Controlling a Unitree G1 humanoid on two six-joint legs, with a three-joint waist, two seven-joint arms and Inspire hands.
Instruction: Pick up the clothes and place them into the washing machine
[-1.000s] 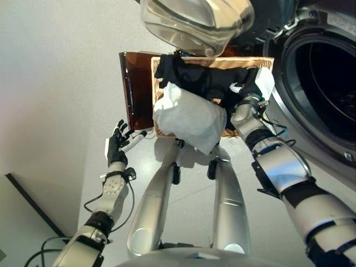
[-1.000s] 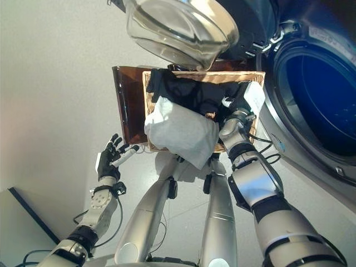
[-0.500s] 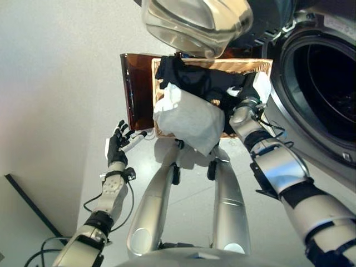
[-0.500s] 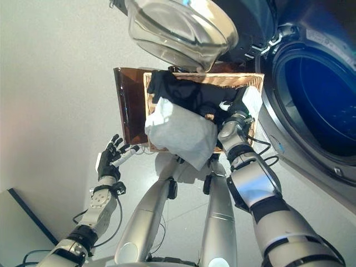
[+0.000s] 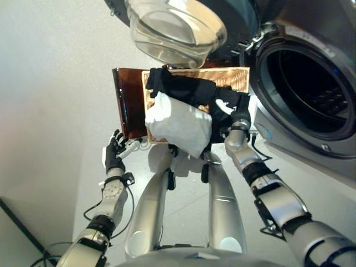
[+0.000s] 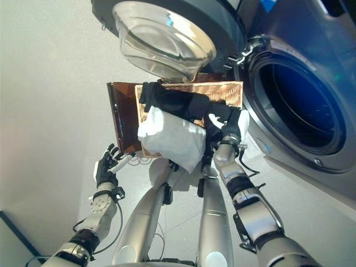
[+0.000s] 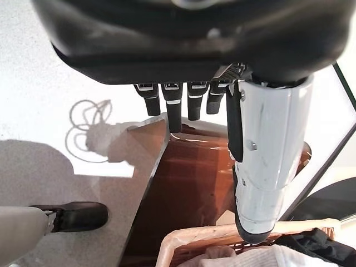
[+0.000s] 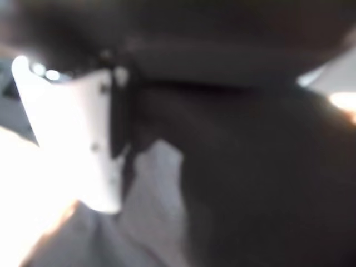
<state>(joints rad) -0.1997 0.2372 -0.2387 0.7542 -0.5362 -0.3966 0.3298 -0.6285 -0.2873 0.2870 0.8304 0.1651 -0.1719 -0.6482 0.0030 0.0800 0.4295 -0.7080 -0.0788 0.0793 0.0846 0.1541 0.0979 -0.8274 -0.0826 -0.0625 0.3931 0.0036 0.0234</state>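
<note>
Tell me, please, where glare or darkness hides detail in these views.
Left eye view: the washer door's glass carries bright reflections, and the drum is mostly dark inside. Right wrist view: the black clothes fill much of the picture as a dark mass, with a washed-out bright patch at one edge; little else reads. Left wrist view: unevenly lit, with washed-out floor and hard shadows, the left hand open.

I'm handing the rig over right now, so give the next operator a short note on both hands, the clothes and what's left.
Right hand: down in the wicker basket against the black clothes; its fingers have closed on them and it is starting to lift.
Left hand: open, idle, beside the brown stand under the basket.
White cloth hangs over the basket's near edge.
Washing machine door is open; no clothes visible in the drum.
Left: lift the clothes and load them.
</note>
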